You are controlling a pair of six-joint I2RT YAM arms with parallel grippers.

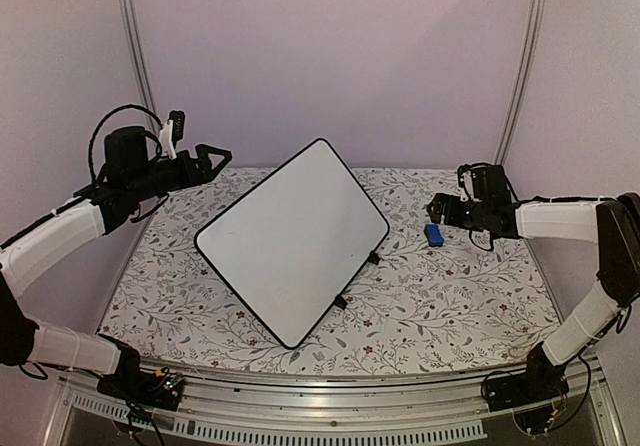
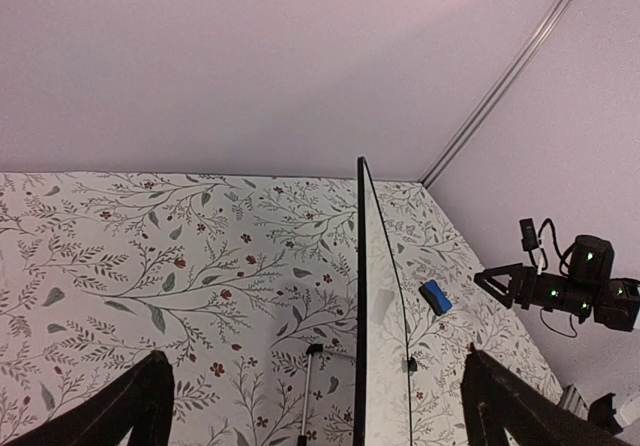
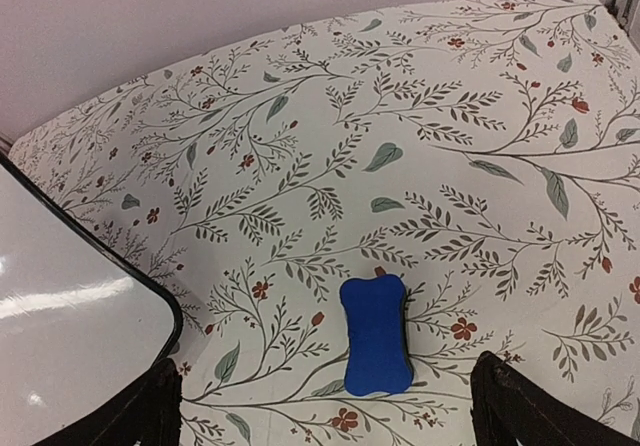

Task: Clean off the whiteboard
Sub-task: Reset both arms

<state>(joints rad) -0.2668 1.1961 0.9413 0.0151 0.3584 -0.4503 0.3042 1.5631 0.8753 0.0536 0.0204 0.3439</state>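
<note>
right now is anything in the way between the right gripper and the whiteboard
Nothing visible blocks it. The blue eraser lies just ahead of the open right gripper; the whiteboard is off to its left, with only bare floral tablecloth between them.

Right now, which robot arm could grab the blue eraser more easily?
The right arm, probably. The right gripper is open and hovers close by the blue eraser, centred in its wrist view. The left gripper is open too, but across the whiteboard from it.
</note>
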